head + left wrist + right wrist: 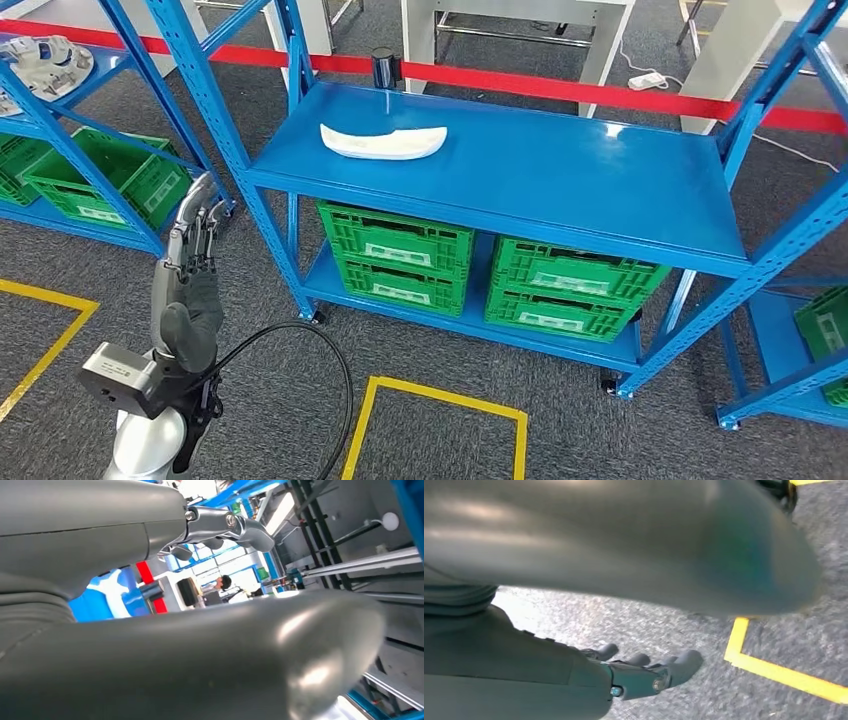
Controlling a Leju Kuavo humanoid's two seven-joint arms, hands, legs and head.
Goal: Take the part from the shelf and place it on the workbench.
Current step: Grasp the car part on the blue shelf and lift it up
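Note:
A white curved part [383, 141] lies flat on the top board of the blue shelf [560, 180], toward its left end. My left hand [192, 268] is raised in front of the shelf's left post, well below and left of the part, fingers straight and apart, holding nothing. Close up in the left wrist view, the same left hand [210, 645] has its thumb and fingers spread. My right hand [624, 677] hangs over the grey carpet with its fingers loosely extended and nothing in it.
Green crates [400, 255] sit on the shelf's lower board. Another blue rack [70, 150] with green crates stands at the left, one more at the right [800, 340]. A red barrier tape [560, 85] runs behind. Yellow floor lines [440, 400] mark the carpet.

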